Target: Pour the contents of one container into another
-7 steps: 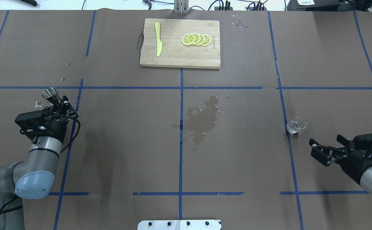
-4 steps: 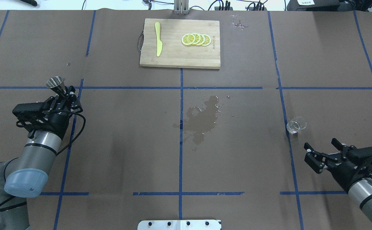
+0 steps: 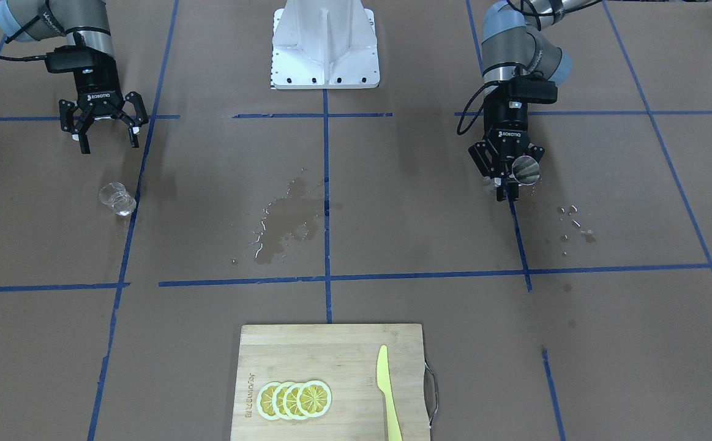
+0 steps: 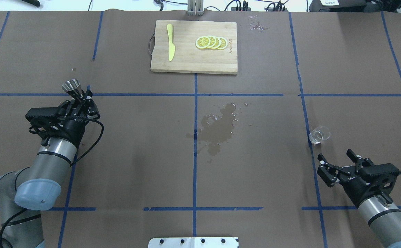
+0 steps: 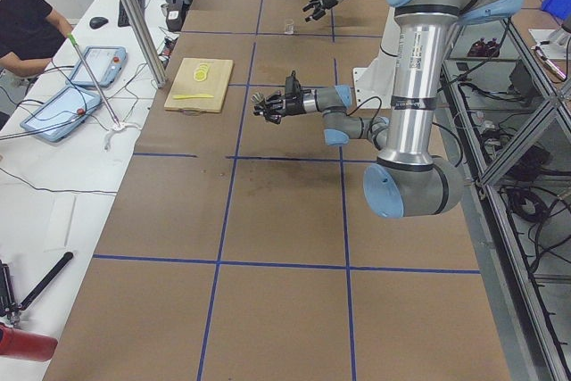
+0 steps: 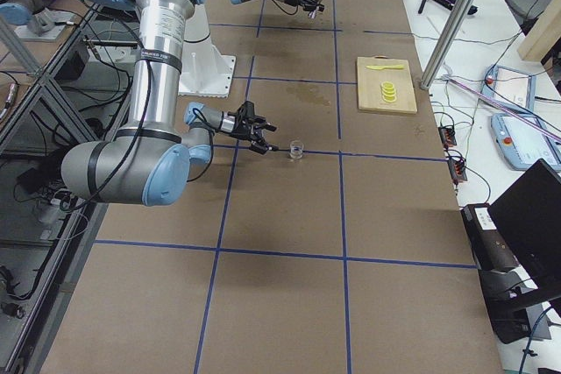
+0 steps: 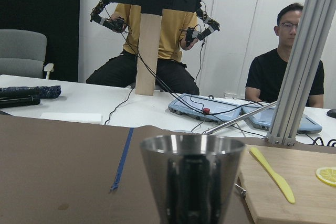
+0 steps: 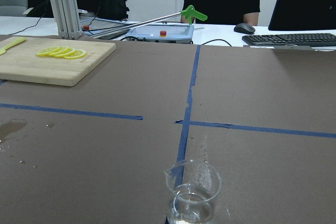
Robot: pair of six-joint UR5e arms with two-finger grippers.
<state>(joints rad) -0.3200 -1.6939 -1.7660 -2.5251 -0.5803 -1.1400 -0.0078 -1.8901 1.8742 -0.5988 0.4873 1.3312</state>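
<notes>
Since a second ago your left gripper (image 4: pixel 80 97) has carried the jigger (image 4: pixel 72 86) farther out and toward the middle, while the right gripper (image 4: pixel 336 156) has slid inward to sit near the glass cup (image 4: pixel 319 135). The left one is clamped on the jigger's lower cone, and the jigger is tilted with its open mouth pointing away from the robot. The right one is spread wide with nothing in it, and the cup stands upright on a blue tape line (image 4: pixel 306 117), apart from the fingers, a little clear liquid in its bottom. You have a broad stretch of bare surface (image 4: pixel 134 144) between the two, broken only by a wet patch (image 4: pixel 217 129) at the middle. A cutting board (image 4: pixel 193 65) with a yellow knife (image 4: pixel 170 43) and lemon slices (image 4: pixel 211 42) lies at the far edge, well apart from both arms.
</notes>
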